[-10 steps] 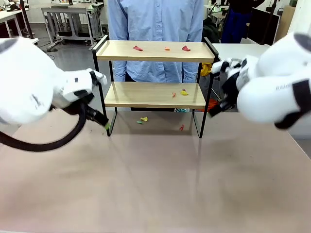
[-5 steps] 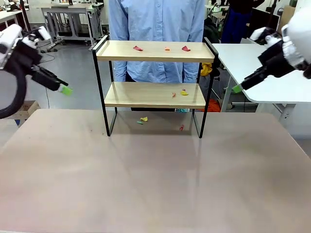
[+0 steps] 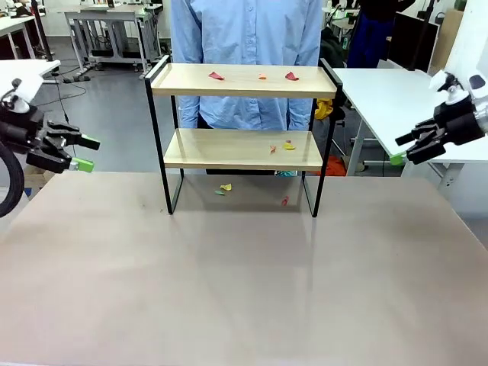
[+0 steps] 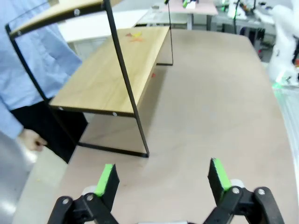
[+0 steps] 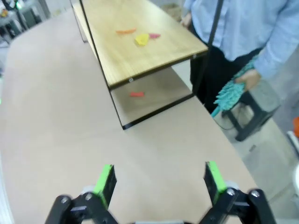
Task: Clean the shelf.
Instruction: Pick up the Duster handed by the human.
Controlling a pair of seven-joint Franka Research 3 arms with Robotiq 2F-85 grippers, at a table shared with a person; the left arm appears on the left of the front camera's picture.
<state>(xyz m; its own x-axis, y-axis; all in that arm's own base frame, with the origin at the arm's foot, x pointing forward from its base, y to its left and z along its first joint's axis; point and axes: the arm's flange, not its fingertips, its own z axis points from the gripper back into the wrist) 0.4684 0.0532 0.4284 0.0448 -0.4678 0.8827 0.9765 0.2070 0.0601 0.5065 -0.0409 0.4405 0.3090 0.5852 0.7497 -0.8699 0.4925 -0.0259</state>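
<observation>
Two hands, what state are they in?

Both released, from where I sit. On the front view my left hand is held up at the left side of the surface, jaws spread with nothing between them. My right hand is the same at the right side.

And the shelf?

The shelf stands at the far middle of the surface, between the two hands and well apart from each. On my left wrist view its near end sits ahead of the spread fingers, up and to the left, with bare surface between. On the right wrist view its other end lies ahead in the same way.

Anything on it?

The top board has two red scraps and an orange scrap. The lower board has a yellow scrap with a smaller red bit just beside it. A few more bits lie on the surface underneath.

Who's across from you?

A person in a blue shirt stands right behind the shelf. My right wrist view shows the person's hand holding a teal duster beside the shelf's end, not touching it.
</observation>
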